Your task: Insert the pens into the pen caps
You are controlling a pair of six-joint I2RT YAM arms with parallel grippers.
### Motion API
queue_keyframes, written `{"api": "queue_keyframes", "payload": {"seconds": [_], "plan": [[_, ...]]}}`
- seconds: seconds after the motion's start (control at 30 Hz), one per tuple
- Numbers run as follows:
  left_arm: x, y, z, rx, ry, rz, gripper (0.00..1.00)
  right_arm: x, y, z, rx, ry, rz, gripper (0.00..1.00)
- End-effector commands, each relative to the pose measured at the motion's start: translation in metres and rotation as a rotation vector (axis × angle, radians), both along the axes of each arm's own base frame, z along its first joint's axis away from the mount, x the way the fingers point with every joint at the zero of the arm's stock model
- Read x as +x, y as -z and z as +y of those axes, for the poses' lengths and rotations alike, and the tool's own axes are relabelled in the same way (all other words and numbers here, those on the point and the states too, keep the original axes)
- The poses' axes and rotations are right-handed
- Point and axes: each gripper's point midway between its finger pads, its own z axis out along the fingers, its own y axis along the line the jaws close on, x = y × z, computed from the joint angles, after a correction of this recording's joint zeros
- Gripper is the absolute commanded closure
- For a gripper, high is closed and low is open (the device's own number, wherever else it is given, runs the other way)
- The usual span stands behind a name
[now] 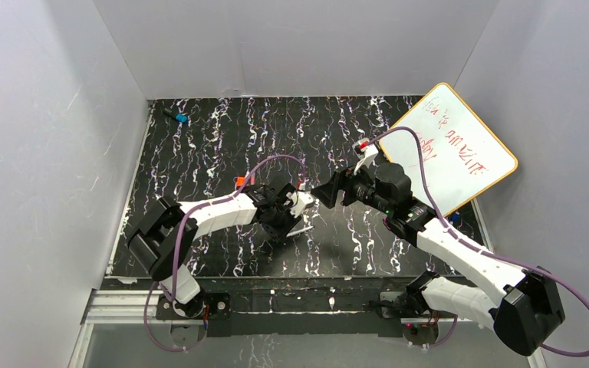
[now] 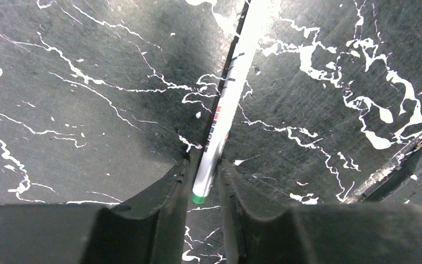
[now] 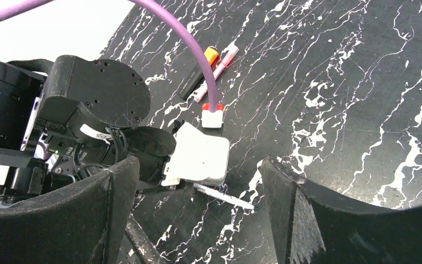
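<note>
Left wrist view showed the white pen (image 2: pixel 220 118) pinched between the left gripper (image 2: pixel 204 166) fingers (image 2: pixel 167 195), green end just inside their tips; the right gripper (image 3: pixel 198 165) stood spread wide

Black table (image 1: pixel 222 138) veined with white marbling; a white pen (image 2: pixel 220 126) with red lettering and green end; a black marker (image 3: pixel 193 82) tipped orange; whiteboard (image 1: pixel 460 146) scrawled red, framed orange

Red-scribbled whiteboard (image 1: pixel 460 146) is propped just right of right claw (image 1: pixel 320 192); black blue-ended item (image 1: pixel 177 117) is seen well beyond left claw (image 1: pixel 291 222), leftward.
</note>
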Motion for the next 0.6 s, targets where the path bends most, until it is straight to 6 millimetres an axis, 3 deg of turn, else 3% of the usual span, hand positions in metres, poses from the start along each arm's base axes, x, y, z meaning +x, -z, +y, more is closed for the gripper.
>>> {"api": "queue_keyframes", "payload": {"seconds": [0.0,0.03,0.07,0.2,0.3,0.57], "plan": [[-0.019,0.032,0.017,0.062,-0.021,0.079,0.85,0.002,-0.011,-0.006,0.026,0.034,-0.022,0.11],[-0.018,0.034,0.016,0.064,-0.031,0.08,0.97,0.004,-0.013,-0.008,0.027,0.048,-0.024,0.11],[-0.018,0.036,0.018,0.076,-0.042,0.082,1.0,0.005,-0.014,-0.011,0.028,0.064,-0.027,0.11],[-0.007,0.035,0.019,0.103,-0.068,0.043,1.0,0.009,-0.02,-0.024,0.051,0.141,-0.045,0.1],[0.005,0.019,0.003,0.03,-0.074,-0.003,1.0,0.012,-0.024,-0.031,0.073,0.17,-0.05,0.08],[0.03,-0.039,-0.04,-0.277,-0.125,0.0,1.0,0.005,-0.027,-0.026,0.151,0.11,-0.011,0.09]]}}
